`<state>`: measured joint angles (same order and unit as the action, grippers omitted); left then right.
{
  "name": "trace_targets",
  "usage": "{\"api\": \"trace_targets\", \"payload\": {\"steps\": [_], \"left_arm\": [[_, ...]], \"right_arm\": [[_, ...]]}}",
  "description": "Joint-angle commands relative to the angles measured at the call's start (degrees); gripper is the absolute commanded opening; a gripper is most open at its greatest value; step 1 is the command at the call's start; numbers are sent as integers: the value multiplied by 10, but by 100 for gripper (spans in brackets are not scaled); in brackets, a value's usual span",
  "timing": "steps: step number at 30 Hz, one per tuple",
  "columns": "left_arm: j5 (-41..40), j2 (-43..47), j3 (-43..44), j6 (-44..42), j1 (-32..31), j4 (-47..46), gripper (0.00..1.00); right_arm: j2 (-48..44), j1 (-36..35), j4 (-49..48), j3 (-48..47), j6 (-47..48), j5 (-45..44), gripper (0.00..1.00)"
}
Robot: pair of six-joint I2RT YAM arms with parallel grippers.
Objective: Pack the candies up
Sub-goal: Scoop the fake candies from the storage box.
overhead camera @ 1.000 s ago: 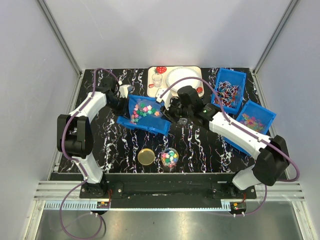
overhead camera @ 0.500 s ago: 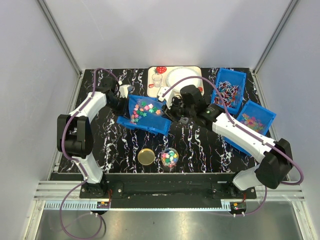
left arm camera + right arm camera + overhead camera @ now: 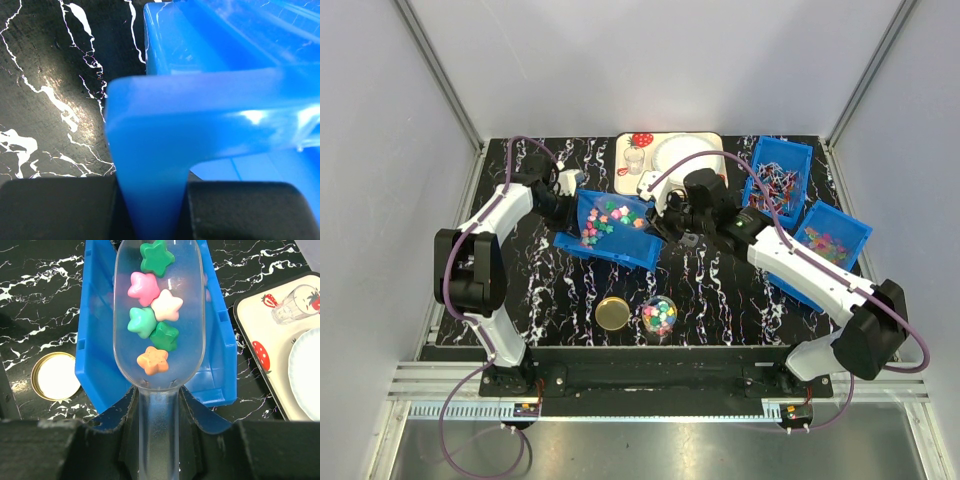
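While the left gripper (image 3: 567, 199) pinches the left wall of a blue bin (image 3: 615, 252) tight between its two fingers, holding it tilted on the black marbled table (image 3: 720, 290), a heap of candies (image 3: 608, 222) in pink, green, yellow and white lies inside at centre left of the overhead view. Below the blue bin, toward the bottom of the frame, a gold lid (image 3: 613, 313) lies flat just beside a clear jar (image 3: 659, 316), which stands upright with more mixed candies in it.

To the right, the right gripper (image 3: 158, 402) is clenched on the handle of a clear scoop (image 3: 187, 300) that reaches over the blue bin. Six star-shaped candies rest in its bowl: two dark green, one pink, one white, one mint, one orange.

At top centre a cream tray (image 3: 623, 180) printed with strawberries carries a white plate (image 3: 680, 155). Farther right, two more bins sit close together near the table's right edge, the upper bin (image 3: 806, 180) holding thin red, blue and white sticks, the lower bin (image 3: 843, 215) pastel sweets.
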<state>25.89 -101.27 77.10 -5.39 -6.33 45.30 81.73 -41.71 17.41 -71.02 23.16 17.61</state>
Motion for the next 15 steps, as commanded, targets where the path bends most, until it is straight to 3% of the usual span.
{"api": "trace_targets", "payload": {"steps": [1,15], "left_arm": [[38,34,17,2,0,-24,0],[39,32,17,1,0,-23,0]], "right_arm": [[-26,7,-25,-22,-11,16,0],[-29,11,-24,-23,-13,20,0]]}}
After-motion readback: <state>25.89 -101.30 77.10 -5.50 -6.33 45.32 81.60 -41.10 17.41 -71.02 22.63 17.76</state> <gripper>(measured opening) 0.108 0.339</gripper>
